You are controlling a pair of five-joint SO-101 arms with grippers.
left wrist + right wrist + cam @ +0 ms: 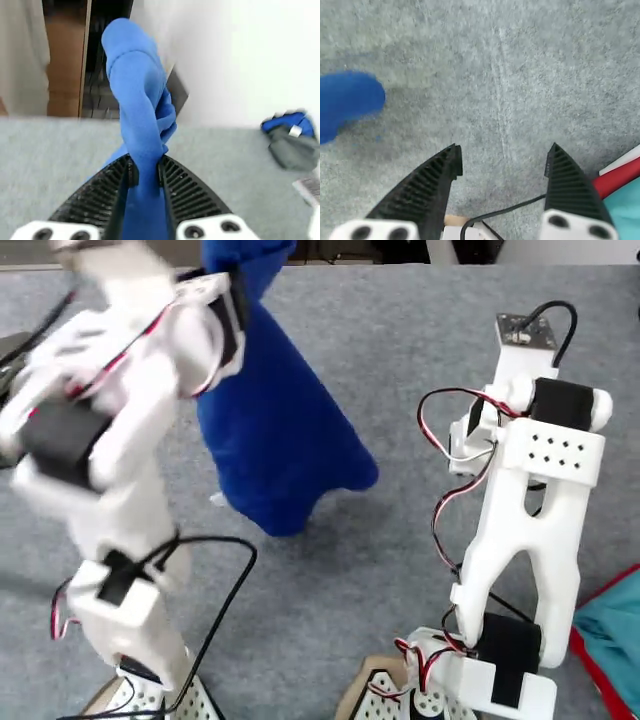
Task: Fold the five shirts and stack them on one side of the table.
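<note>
A blue shirt (275, 430) hangs from high at the back down to the grey table (400, 350), its lower end bunched on the surface. My left gripper (145, 172) is shut on the blue shirt (137, 115), whose fabric rises bunched between the black fingers (107, 192). The left arm (110, 430) stands raised on the left side. My right gripper (502, 165) is open over bare grey table (520, 75), nothing between its fingers; the shirt's blue edge (347, 102) lies apart from it. The right arm (530, 490) stands folded on the right.
Teal and red cloth (615, 635) lies at the table's right front edge, seen also as red and teal cloth (620, 187) in the right wrist view. A blue and grey bundle (292, 142) lies farther off on the table. Black cables (215, 620) trail near the arm bases.
</note>
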